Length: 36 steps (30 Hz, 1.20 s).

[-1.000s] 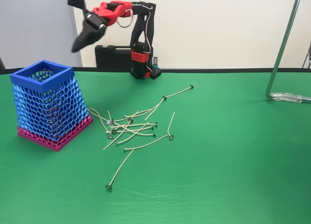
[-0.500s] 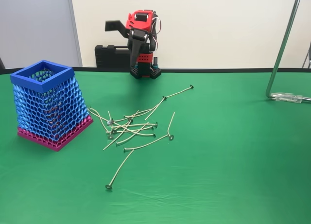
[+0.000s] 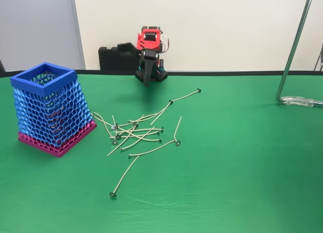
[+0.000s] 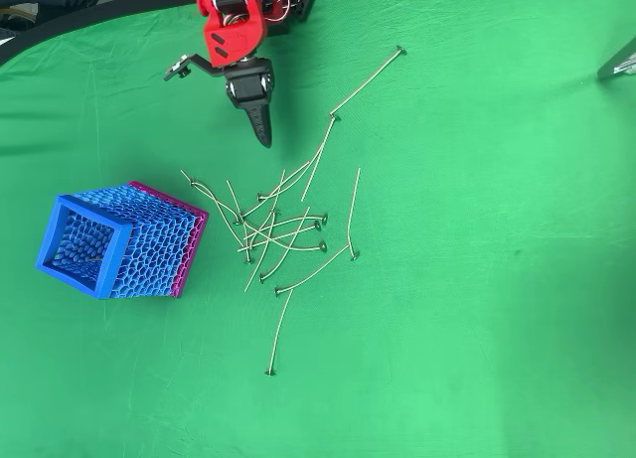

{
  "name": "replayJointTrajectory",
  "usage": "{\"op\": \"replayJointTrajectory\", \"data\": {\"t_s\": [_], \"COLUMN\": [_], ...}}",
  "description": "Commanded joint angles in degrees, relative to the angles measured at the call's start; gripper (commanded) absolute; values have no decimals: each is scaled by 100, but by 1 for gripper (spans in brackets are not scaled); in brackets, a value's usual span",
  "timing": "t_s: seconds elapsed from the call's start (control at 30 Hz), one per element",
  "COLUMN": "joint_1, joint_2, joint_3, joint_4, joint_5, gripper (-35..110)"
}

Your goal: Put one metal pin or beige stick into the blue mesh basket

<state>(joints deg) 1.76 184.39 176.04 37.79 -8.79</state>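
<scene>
One second ago, in the fixed view, we saw the arm stretched out high to the left, toward the basket; half a second ago it was swinging back over its base. Now it is folded at the back of the green table [image 3: 242, 157], and the claw [image 3: 147, 79] points down just in front of the base. The claw is closed, one part sticking out to the left, and it holds nothing. The blue mesh basket [image 3: 48, 109] stands upright at the left, where it was before. The loose pile of pins [image 3: 136, 132] lies to its right, unchanged, with one pin [image 3: 123, 178] lying apart nearer the camera.

From overhead, we see the claw [image 4: 224, 95] at the top, closed: a dark pointed finger aims down toward the pins [image 4: 283, 225] without touching them. It grips nothing. The basket [image 4: 119, 241] sits at the left, well apart from the claw.
</scene>
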Motion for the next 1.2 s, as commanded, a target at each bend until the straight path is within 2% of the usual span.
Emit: {"op": "replayJointTrajectory", "data": {"t_s": [0.0, 0.43, 1.17], "joint_1": [-18, -211, -220], "joint_2": [387, 615, 615], "joint_3": [62, 62, 62], "joint_4": [264, 1116, 1160], "joint_5": [79, 246, 378], "gripper": [0, 1, 1]}}
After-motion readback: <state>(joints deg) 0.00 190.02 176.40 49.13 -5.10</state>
